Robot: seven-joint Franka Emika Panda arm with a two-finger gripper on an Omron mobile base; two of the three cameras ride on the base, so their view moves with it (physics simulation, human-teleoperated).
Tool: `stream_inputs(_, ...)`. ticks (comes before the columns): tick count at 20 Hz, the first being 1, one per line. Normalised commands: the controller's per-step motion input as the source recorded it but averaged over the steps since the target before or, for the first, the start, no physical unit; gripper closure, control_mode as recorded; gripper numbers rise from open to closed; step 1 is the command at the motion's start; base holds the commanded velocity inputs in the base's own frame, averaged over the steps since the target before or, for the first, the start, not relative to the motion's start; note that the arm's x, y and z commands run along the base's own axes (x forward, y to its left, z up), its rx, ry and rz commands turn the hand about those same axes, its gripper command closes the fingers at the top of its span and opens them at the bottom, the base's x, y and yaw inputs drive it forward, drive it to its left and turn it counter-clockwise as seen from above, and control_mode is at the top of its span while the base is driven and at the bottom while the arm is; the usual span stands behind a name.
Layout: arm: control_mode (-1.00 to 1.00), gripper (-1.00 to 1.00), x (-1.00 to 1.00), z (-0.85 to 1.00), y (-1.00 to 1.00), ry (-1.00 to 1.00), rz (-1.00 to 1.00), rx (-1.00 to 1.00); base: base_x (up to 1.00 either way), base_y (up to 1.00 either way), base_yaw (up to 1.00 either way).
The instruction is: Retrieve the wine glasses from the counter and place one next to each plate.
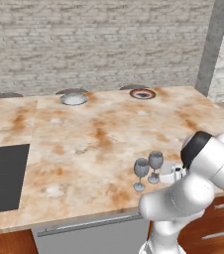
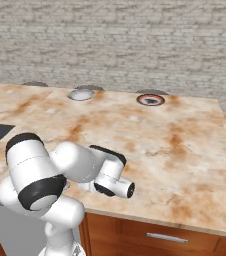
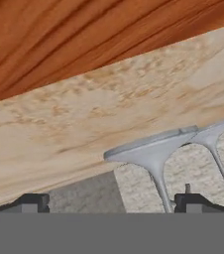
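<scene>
Two wine glasses (image 1: 148, 169) by the worktop's (image 1: 94, 139) near edge, two plates (image 1: 74, 98) far back — claw (image 3: 109, 203) open wide around one stem, not touching

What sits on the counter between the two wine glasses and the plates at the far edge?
Nothing visible does. The wine glasses stand together near the counter's front edge; bare marble runs from them to the pale plate and the red-rimmed plate.

counter (image 1: 99, 134): beige, orange-brown veins | wine glasses (image 1: 148, 168): clear greyish-blue | plates: pale grey (image 1: 74, 99); red-black rim (image 1: 142, 94)
</scene>
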Motion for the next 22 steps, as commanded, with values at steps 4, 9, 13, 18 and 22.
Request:
stream_inputs(4, -1.0, -1.0, 0.03, -0.17, 0.0, 0.06, -0.04, 0.0, 0.0, 0.0, 0.0)
stream_inputs(9, -1.0, -1.0, -0.07, -0.25, 0.0, 0.02, -0.02, 0.0, 0.0, 0.0, 0.0)
stream_inputs(13, -1.0, -1.0, -0.36, -0.41, 0.0, 0.0, 0.02, 0.0, 0.0, 0.0, 0.0)
stream_inputs(18, -1.0, -1.0, -0.05, -0.25, 0.0, 0.0, 0.03, -0.01, 0.0, 0.0, 0.0)
stream_inputs(22, -1.0, -1.0, 0.13, -0.01, 0.0, 0.0, 0.0, 0.0, 0.0, 0.0, 0.0)
